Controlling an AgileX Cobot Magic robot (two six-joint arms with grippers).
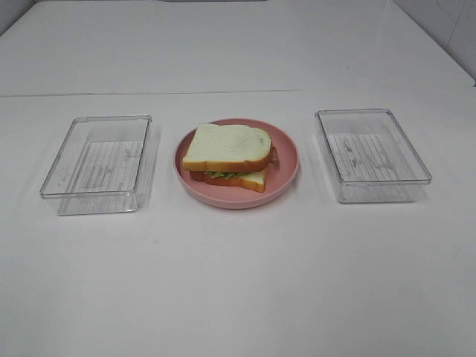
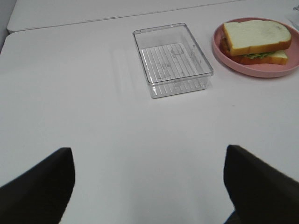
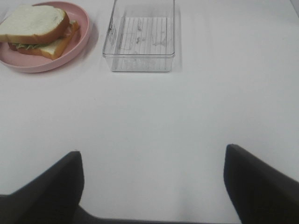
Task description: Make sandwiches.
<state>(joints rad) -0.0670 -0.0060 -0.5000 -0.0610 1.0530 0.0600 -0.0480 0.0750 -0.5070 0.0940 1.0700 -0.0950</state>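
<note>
One assembled sandwich on pink plate at table centre, clear tray to its left, second clear tray to its right, left gripper and right gripper both spread wide, empty, well back from plate.

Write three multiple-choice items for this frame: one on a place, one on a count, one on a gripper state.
1. Where does the stacked white-bread sandwich sit?
A. in a clear box
B. on the round pink plate
C. on the bare table

2. How many clear rectangular plastic boxes are there?
A. one
B. two
C. three

3. How do the left gripper and right gripper stand?
A. both open, holding nothing
B. both shut
C. left gripping bread

Key: B, the plate rings it; B, left box and right box; A, fingers spread over bare table.
</note>
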